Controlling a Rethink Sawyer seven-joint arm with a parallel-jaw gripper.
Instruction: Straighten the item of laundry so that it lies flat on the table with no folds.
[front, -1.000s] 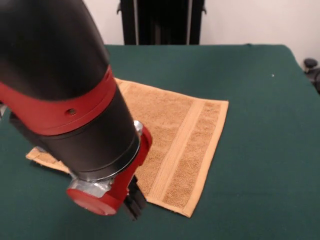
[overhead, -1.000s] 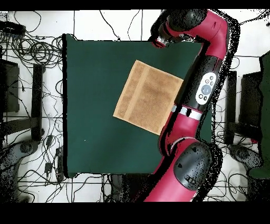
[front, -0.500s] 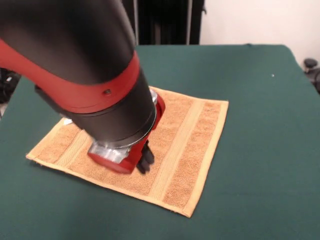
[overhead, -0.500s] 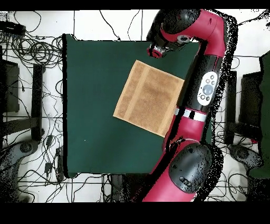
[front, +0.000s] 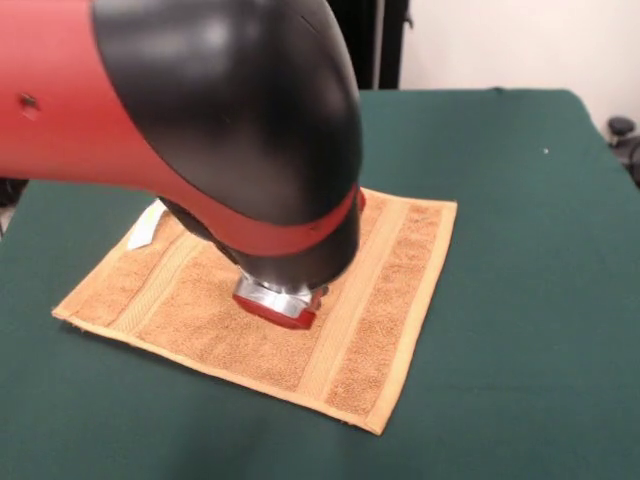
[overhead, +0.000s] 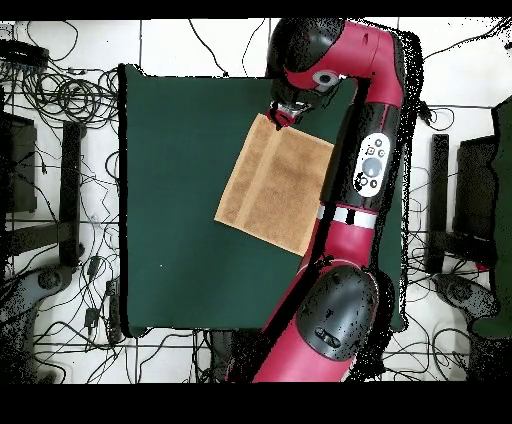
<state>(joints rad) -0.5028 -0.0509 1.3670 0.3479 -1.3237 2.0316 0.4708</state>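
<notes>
The golden-tan towel (front: 385, 290) lies spread flat on the dark green table (front: 520, 200), with paler bands along its sides and a small white tag (front: 147, 226) midway along its left edge. No fold shows in the visible part. The red and black arm fills the upper left of the front view and hides the towel's middle. My gripper (front: 278, 303) hangs above the towel's near edge; only its red wrist end shows. In the overhead view the gripper (overhead: 287, 112) is above the top left corner of the towel (overhead: 262, 190).
A black stand (front: 340, 40) rises behind the table's far edge. A dark object (front: 622, 130) sits off the table's right side. Cables (overhead: 70, 95) and dark equipment (overhead: 20, 150) surround the table on the floor.
The arm has swung across the towel. The gripper has moved from just off the towel's near edge to over that edge, uncovering the left part and the tag. The towel has not moved.
</notes>
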